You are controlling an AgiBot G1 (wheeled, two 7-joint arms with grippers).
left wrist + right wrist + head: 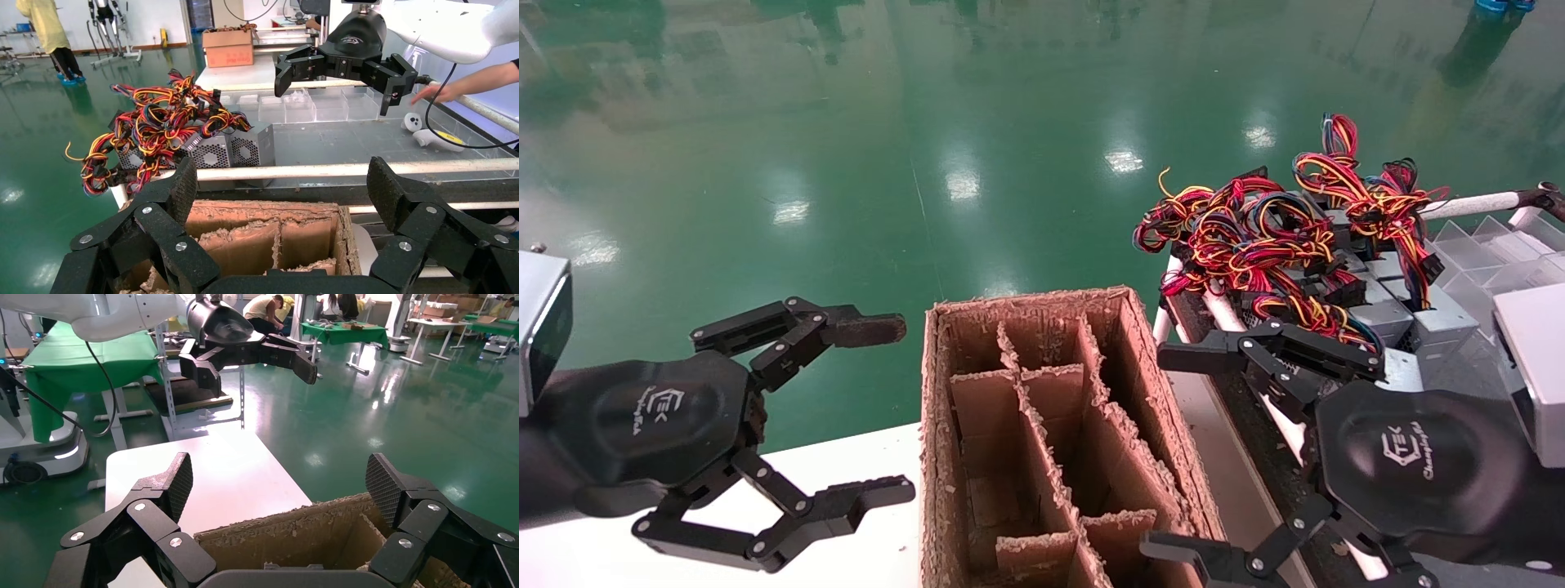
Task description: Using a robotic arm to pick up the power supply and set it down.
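Several grey power supplies (1387, 317) with honeycomb grilles (245, 149) lie packed together at the right, under a tangle of red-yellow-black wires (1254, 237). My right gripper (1169, 453) hovers open and empty in front of them, beside the right wall of a cardboard box (932, 425). In its wrist view the right gripper (281, 484) spreads wide above the box's edge. My left gripper (887, 408), with a brown-worn fingertip pad (870, 329), hangs open and empty left of the box. Seen from the wrist, the left gripper (284, 190) faces the box and the supplies.
The cardboard box has frayed dividers (1042, 425) and stands on a white table (862, 453). Clear plastic trays (1483, 245) sit behind the supplies. A white rail (367, 169) runs between box and supplies. A person's hand (434, 92) reaches in near a white controller (436, 140).
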